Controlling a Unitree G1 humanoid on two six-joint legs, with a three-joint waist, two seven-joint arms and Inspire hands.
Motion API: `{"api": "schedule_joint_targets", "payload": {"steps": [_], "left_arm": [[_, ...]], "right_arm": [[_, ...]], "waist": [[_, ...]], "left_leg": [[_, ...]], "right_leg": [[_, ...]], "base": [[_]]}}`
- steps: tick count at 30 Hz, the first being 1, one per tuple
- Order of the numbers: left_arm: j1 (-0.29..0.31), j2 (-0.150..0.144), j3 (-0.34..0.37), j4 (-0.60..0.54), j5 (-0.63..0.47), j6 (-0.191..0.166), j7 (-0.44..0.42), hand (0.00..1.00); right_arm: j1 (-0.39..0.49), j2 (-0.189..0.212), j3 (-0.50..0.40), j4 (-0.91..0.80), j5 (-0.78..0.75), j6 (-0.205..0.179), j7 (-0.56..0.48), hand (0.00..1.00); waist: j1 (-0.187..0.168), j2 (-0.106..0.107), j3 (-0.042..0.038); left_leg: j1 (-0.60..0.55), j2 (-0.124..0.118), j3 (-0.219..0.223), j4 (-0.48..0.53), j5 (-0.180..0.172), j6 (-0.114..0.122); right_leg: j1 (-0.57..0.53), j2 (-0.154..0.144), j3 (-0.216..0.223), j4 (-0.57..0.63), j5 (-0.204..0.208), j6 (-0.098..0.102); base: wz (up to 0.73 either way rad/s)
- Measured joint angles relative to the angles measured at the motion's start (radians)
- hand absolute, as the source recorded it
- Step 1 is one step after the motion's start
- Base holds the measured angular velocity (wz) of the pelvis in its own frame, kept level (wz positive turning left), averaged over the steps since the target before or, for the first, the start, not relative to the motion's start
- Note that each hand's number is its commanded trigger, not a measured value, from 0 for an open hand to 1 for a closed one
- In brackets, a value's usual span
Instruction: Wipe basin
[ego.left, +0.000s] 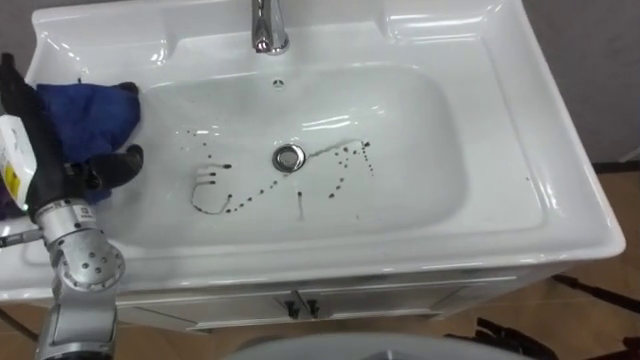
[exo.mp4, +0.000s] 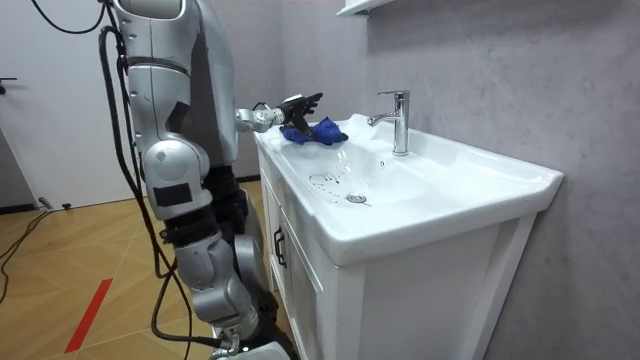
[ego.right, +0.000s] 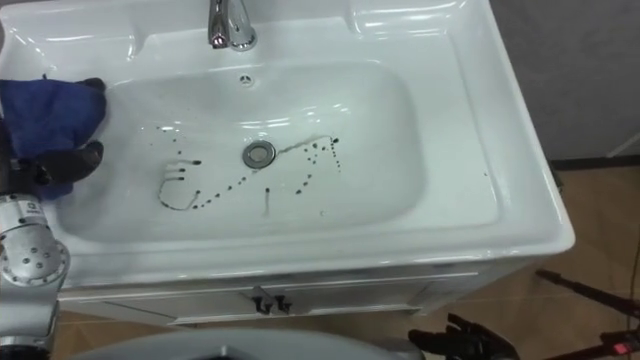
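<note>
Blue cloth (ego.left: 88, 112), white basin (ego.left: 425, 135), dark marks (ego.left: 300, 205)

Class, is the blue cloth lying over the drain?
No, the blue cloth sits at the basin's left rim, apart from the drain.

No legible txt or nos. anywhere.
</note>
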Motion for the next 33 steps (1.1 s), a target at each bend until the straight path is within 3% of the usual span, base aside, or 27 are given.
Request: {"api": "schedule_joint_targets", "payload": {"steps": [11, 21, 26, 27, 33], "left_arm": [[-0.009, 0.000, 0.000, 0.033, 0.075, 0.029, 0.002, 0.00], [-0.050, 0.001, 0.005, 0.052, 0.144, 0.031, 0.085, 0.00], [-0.050, 0.001, 0.011, 0.052, 0.198, 0.039, 0.086, 0.00], [-0.050, 0.001, 0.015, 0.052, 0.210, 0.042, 0.086, 0.00], [-0.049, 0.001, 0.022, 0.092, 0.222, 0.058, 0.099, 0.00]], "right_arm": [[-0.010, 0.007, 0.004, 0.011, 0.000, 0.003, -0.013, 0.00], [-0.007, 0.004, 0.005, 0.010, 0.000, 0.006, -0.023, 0.00], [0.000, 0.003, 0.003, 0.002, 0.001, 0.007, -0.023, 0.00], [-0.002, 0.003, 0.003, 0.002, 0.001, 0.007, -0.023, 0.00], [0.010, -0.005, 0.002, 0.002, 0.001, 0.006, -0.024, 0.00]], "waist": [[0.001, -0.010, -0.0031], [0.002, 0.000, -0.0002], [0.008, 0.008, 0.0009], [0.009, 0.005, -0.0025], [0.028, 0.013, -0.0050]], "left_leg": [[-0.011, 0.001, -0.007, 0.013, 0.000, 0.000], [0.003, 0.001, -0.007, 0.013, 0.000, 0.000], [0.003, 0.002, -0.006, 0.013, 0.000, 0.000], [0.002, 0.002, -0.008, 0.013, 0.000, 0.000], [0.009, 0.001, -0.006, 0.009, 0.001, -0.001]], "right_leg": [[-0.004, 0.002, 0.003, -0.001, 0.001, -0.002], [0.010, 0.002, -0.003, -0.001, 0.004, -0.003], [0.010, 0.002, -0.004, -0.001, 0.006, -0.003], [0.010, 0.002, -0.006, -0.001, 0.006, -0.003], [0.016, 0.002, -0.004, -0.004, 0.006, -0.002]], "base": [[0.00], [0.00], [0.00], [0.00], [0.00]]}}
